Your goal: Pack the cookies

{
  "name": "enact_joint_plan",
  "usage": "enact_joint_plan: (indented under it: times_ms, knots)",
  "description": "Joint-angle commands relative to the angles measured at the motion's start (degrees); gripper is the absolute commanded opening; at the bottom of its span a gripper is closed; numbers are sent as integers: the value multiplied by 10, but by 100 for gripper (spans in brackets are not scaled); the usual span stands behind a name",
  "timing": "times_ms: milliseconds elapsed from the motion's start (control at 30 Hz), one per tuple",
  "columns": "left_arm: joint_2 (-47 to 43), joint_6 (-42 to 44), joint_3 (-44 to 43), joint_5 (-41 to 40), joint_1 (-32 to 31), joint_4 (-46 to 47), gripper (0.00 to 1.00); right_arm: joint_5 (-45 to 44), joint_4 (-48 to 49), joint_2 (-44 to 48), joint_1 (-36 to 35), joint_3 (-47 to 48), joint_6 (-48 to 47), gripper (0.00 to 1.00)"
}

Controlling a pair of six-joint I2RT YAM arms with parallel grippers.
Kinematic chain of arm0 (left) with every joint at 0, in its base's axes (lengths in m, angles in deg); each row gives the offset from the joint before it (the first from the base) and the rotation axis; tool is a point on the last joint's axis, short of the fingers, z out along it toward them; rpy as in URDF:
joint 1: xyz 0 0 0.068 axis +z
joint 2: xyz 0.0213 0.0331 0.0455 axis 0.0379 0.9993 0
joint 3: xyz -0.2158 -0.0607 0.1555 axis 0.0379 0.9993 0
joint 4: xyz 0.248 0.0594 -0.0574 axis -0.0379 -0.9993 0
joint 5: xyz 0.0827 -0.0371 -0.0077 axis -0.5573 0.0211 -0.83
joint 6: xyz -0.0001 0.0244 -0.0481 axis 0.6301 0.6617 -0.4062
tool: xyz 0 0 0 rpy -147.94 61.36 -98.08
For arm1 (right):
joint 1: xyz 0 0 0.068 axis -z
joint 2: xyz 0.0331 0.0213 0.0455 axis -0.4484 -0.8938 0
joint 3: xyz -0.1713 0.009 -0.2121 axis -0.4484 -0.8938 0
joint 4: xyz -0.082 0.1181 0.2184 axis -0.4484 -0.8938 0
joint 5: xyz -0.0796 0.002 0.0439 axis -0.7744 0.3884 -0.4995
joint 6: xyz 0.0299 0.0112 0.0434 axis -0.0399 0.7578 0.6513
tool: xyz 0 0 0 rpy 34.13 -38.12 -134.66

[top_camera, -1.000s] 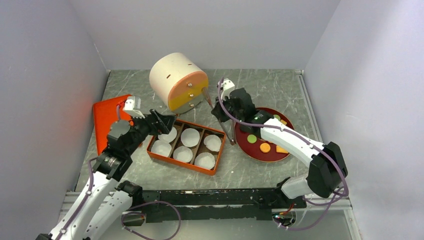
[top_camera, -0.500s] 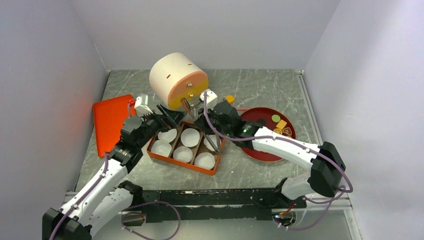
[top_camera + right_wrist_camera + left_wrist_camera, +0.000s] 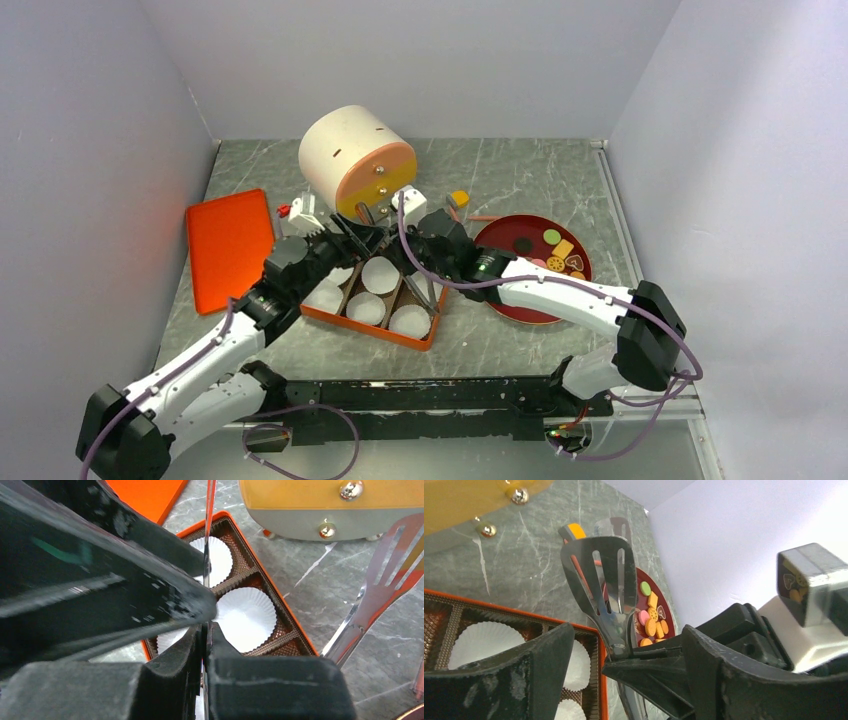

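The cookies [image 3: 553,250] lie on a dark red plate [image 3: 520,300] at the right; the left wrist view also shows the cookies [image 3: 651,621], small round and square pieces in orange, pink and green. My right gripper [image 3: 405,255] [image 3: 204,626] is shut on metal slotted tongs [image 3: 427,292] [image 3: 600,575] over the orange box [image 3: 372,335]. One tongs arm [image 3: 205,550] shows edge-on between its fingers. My left gripper [image 3: 357,235] [image 3: 626,635] is open, and its fingers [image 3: 541,670] straddle the tongs and the right gripper's tips.
The box holds several white fluted paper cups [image 3: 381,273] in brown compartments. An orange lid [image 3: 230,245] lies at the left. A cream and orange cylinder [image 3: 355,165] stands behind the box, close to both grippers. A small orange piece [image 3: 459,198] lies behind the plate.
The right arm carried the tongs left to above the box. The left arm swung right to meet it, and its jaws have narrowed a little around the tongs.
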Motion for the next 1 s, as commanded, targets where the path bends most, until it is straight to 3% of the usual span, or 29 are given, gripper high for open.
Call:
enact_joint_plan:
  times_ms: [0,500,733,833,967]
  knots:
    - [19,-18,2,-58,-28,30,75,4,48,3,-4,17,18,0]
    - [58,-63,27,-84,-69,76,51,3,84,11,-5,-5,39,0]
    - [64,-86,28,-80,-69,82,33,0,88,15,-4,-16,37,0]
    - [55,-98,28,-86,-70,79,22,3,98,25,-5,-26,37,5]
    - [41,-117,29,-97,-70,73,15,3,103,37,-4,-35,38,13]
